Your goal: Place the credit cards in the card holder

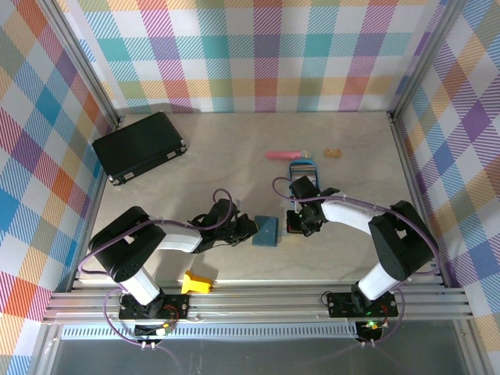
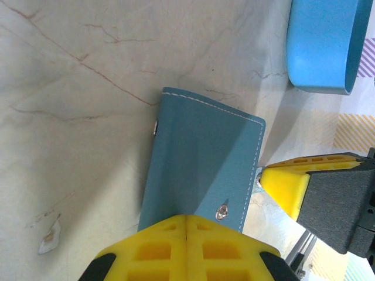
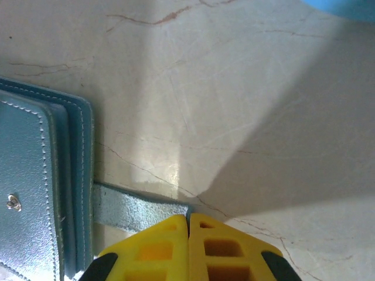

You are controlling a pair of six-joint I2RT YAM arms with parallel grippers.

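Card holder (image 1: 266, 230): just one, teal.

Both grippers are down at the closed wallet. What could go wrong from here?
1. The right gripper is shut at the end of the snap tab; whether it pinches it is unclear, so a pull may slip off.
2. The left gripper is shut over the near edge of the card holder, so the holder may slide or pivot on the table rather than open.
3. Both grippers sit close beside the holder and may collide.

Bright overhead light, broad soft shadows beside right claw (image 3: 188, 219), faint tabletop (image 3: 176, 170) glare
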